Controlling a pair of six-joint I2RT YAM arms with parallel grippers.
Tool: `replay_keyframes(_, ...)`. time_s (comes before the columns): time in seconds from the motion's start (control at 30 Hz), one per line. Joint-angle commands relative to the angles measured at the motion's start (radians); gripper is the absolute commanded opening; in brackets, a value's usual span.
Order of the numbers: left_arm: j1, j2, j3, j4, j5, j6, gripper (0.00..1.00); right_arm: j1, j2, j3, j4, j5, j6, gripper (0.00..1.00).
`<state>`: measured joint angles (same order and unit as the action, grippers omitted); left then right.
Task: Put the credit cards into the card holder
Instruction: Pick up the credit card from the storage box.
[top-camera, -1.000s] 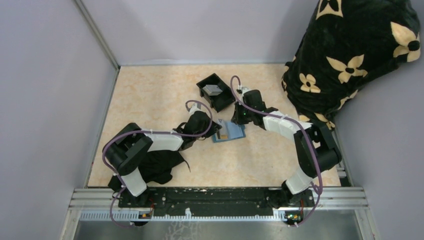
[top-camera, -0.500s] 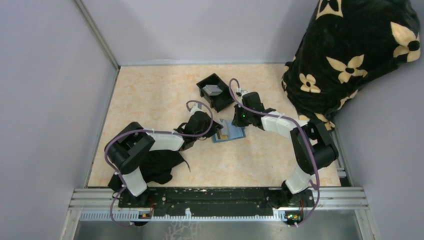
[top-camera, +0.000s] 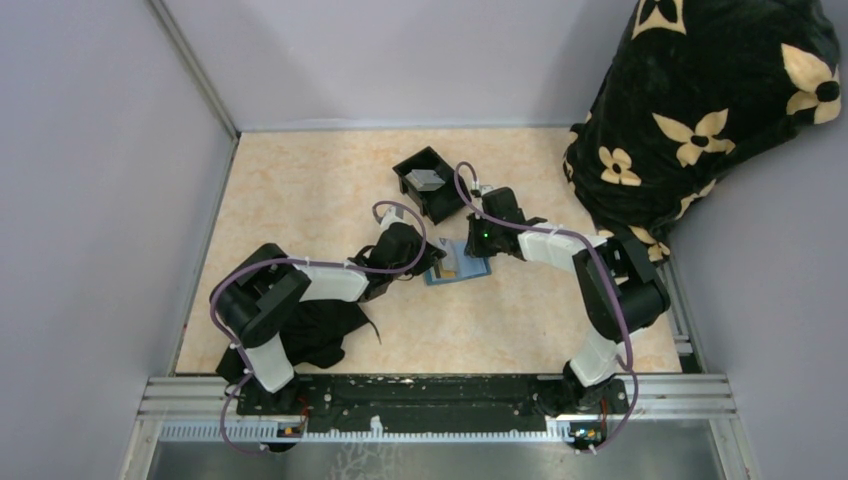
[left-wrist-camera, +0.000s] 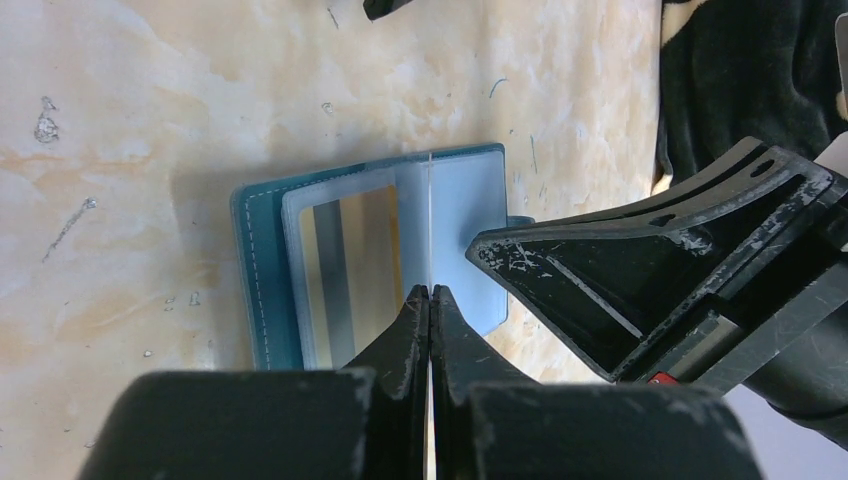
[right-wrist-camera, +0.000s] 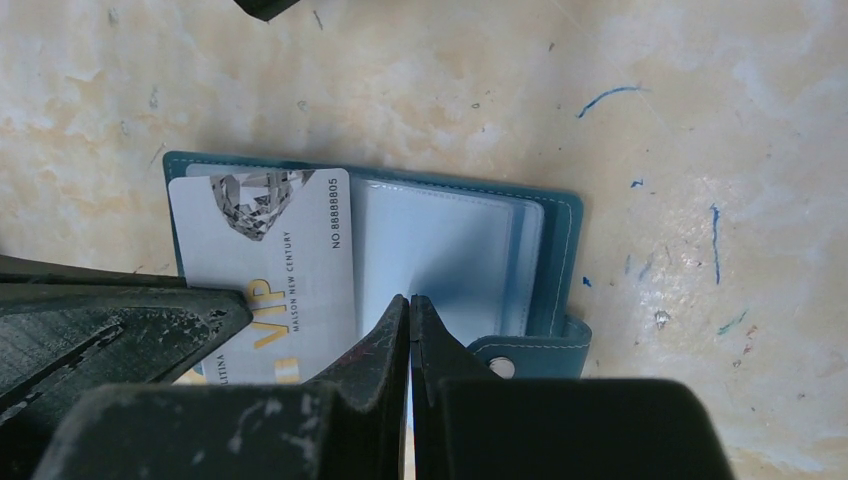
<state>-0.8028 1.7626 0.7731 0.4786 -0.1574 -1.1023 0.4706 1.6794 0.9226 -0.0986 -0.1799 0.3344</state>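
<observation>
As the right arm has drawn in closer, the right gripper (right-wrist-camera: 409, 300), fingers together, sets its tips on the open holder's (top-camera: 462, 266) clear sleeve near the table's (top-camera: 300, 200) middle, beside a silver card (right-wrist-camera: 270, 250) that I judge not yet fully seated. The left gripper (left-wrist-camera: 430, 292), also closed on nothing, pins the fold. A grey card (top-camera: 428, 179) waits in the tray (top-camera: 404, 180) toward the far edge; both arms crowd the holder.

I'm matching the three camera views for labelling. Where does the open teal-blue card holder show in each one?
Top external: the flat teal-blue card holder lies mid-picture, between the two arms' tips.
Left wrist: the holder is centre-left and open, just beyond the shut left gripper.
Right wrist: the holder is central and open, beyond the shut right gripper.
Shared landmark: both black grippers meet at the holder.
</observation>
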Motion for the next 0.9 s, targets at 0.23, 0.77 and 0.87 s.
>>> replay_keyframes(0.23, -0.007, 0.019, -0.005, 0.006, -0.017, 0.015, 0.0, 0.009, 0.008, 0.014, 0.018, 0.027, -0.007, 0.0)
replay_keyframes(0.77, -0.007, 0.042, 0.003, -0.011, -0.016, 0.007, 0.0, 0.01, -0.001, 0.006, -0.021, 0.132, -0.021, 0.0)
replay_keyframes(0.87, -0.007, 0.052, 0.007, -0.011, -0.011, 0.002, 0.0, 0.011, 0.001, 0.003, -0.03, 0.149, -0.023, 0.0)
